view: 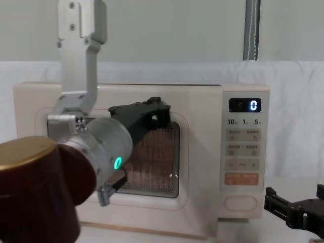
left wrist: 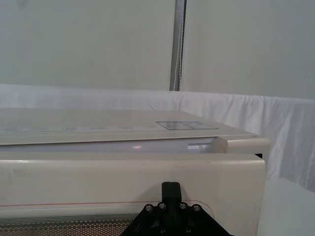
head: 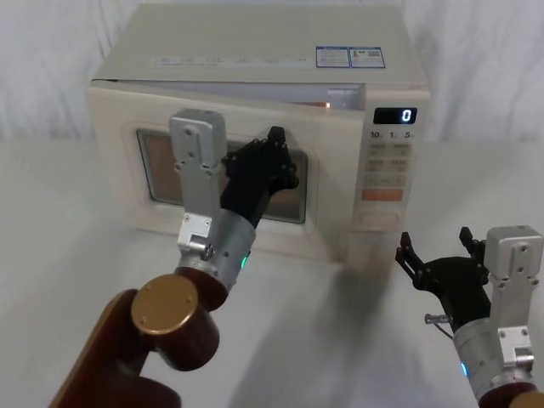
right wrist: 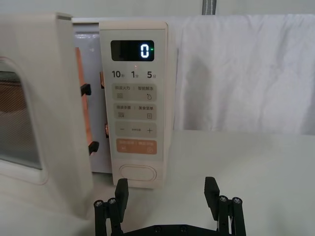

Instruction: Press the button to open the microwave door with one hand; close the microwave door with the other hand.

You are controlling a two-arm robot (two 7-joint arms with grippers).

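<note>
Push flat against microwave door [head: 229,174] glass with left pincer [head: 274,161], grip state indiscernible, until latched; keep right pincer [head: 435,259], open and empty, clear of button [right wrist: 137,172].

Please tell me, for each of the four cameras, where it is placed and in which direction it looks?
Head: high, looking down at the microwave; left gripper on the microwave door, right gripper open before the panel.
Chest: low, facing the door front; the left arm covers the window.
Left wrist: behind the left gripper, looking over the ajar door's top edge.
Right wrist: behind the right gripper, facing the button.
Head, chest and right wrist views share the display.
</note>
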